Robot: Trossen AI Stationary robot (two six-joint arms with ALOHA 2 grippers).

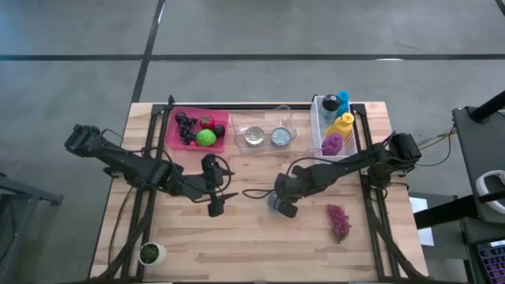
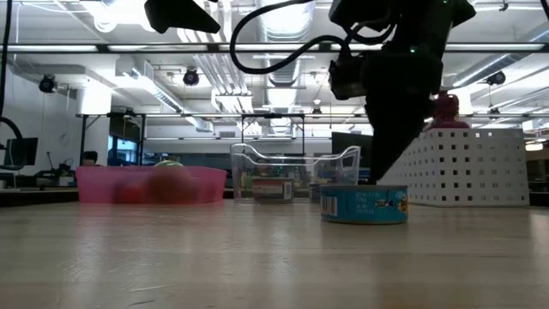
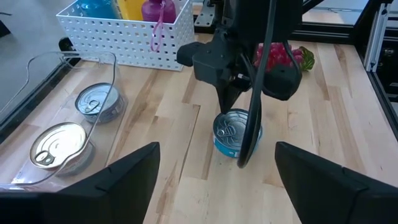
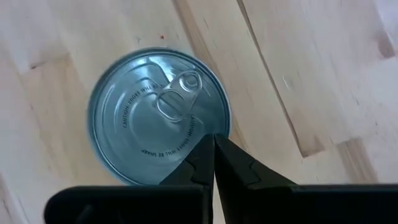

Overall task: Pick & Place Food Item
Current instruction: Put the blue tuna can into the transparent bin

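the right wrist view looks straight down on a round tin can point(image 4: 158, 117) standing upright on the wooden table point(image 4: 323, 68). its silvery lid faces the camera, with a pull tab point(image 4: 178, 93) lying flat near the middle and small printed lettering curving around it. the right gripper point(image 4: 214, 163) hangs over the can's edge, its two dark fingers point(image 4: 242, 168) pressed together so that only a thin line shows between them, their tips meeting in a point over the lid's rim. nothing is held between them. the table's pale boards show grain and narrow seams running slantwise past the can.
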